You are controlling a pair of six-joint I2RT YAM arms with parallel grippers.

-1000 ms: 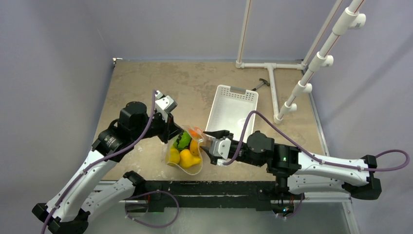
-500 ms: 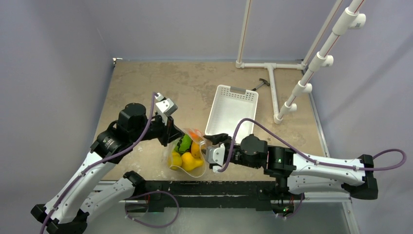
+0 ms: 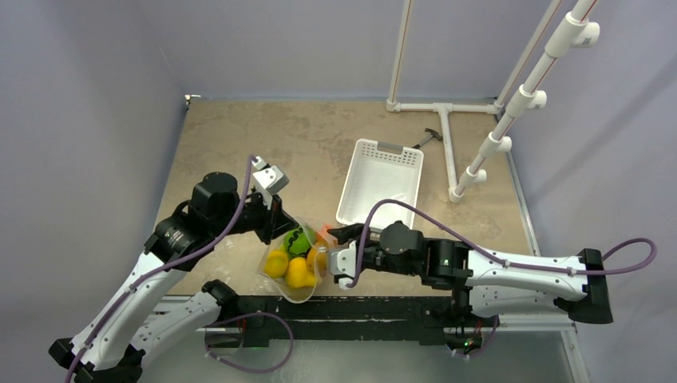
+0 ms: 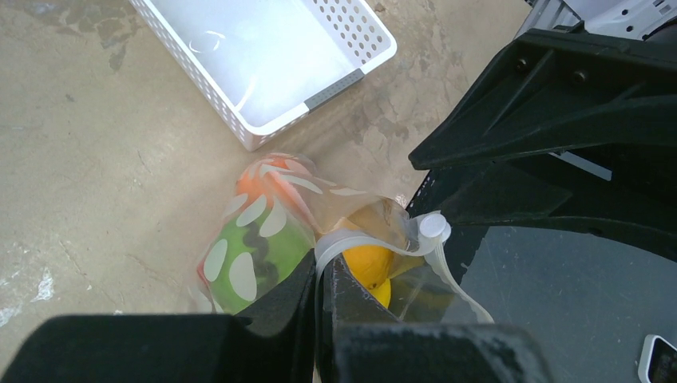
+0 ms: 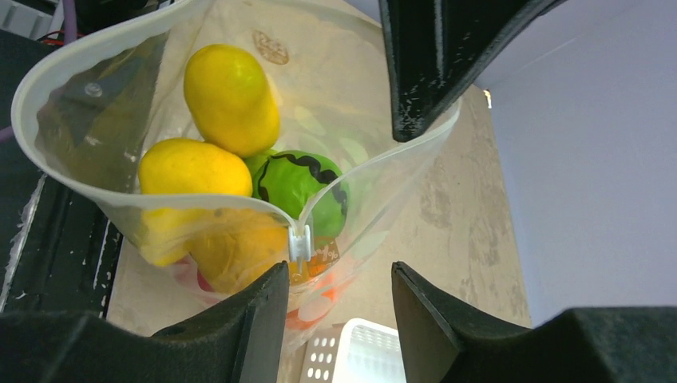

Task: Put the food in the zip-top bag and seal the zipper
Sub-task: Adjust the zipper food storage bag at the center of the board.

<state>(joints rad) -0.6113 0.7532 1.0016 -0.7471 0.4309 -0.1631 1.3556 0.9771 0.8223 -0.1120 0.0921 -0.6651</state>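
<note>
While the zip-top bag (image 3: 297,294) is held up at the near edge of the counter (image 3: 319,136), its mouth stands open toward the right pincer (image 5: 337,275). The left pincer (image 4: 322,275) is clenched on the zipper (image 5: 184,198) strip at the bag's rim, as shown in the left wrist view. The right pincer is released: its fingers are spread, and the small white end piece of the zipper lies just ahead of the gap between them.

The food is contained in the bag. Three yellow pieces (image 5: 231,96), a striped green piece (image 5: 307,183) and an orange piece (image 4: 371,263) are packed together against the clear wall. Whether the bag's bottom rests on the counter cannot be told.

The white basket (image 3: 389,148) is set just beyond the bag, its near short rim close to the right pincer. Bare counter is left open to the left of the left arm and behind it. At the far right, the room is bounded by the white pipe frame (image 3: 443,108).
</note>
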